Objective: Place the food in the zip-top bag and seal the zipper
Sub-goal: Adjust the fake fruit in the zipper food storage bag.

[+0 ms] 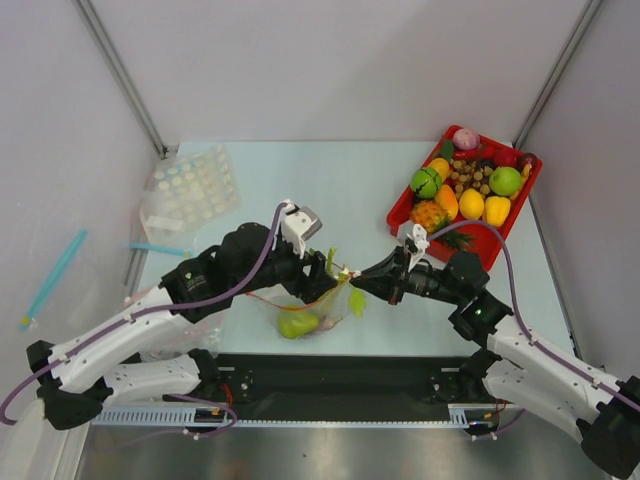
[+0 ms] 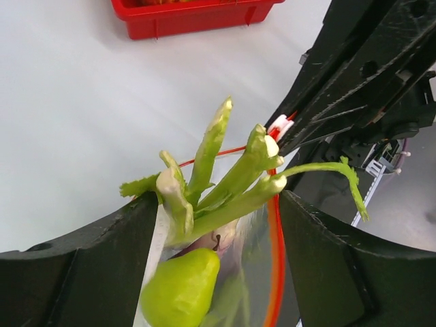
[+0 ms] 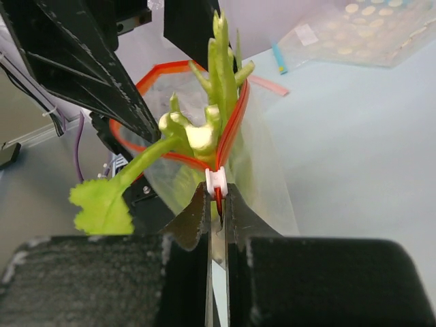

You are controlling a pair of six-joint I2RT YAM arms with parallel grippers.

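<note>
The bag (image 1: 318, 305) hangs at the surface's (image 1: 300, 180) 6 o'clock edge, with the pear (image 2: 178, 289) inside and the leek (image 2: 225, 184) poking green leaves out of its mouth. The zipper (image 3: 231, 133) (a red-orange loop) gapes unsealed. The right claw (image 3: 216, 197) is clenched on the zipper at its white slider. The left claw (image 2: 218, 201) is released, fingers spread either side of the bag. A red tray (image 1: 400, 210) of toy fruit sits at 2 o'clock.
</note>
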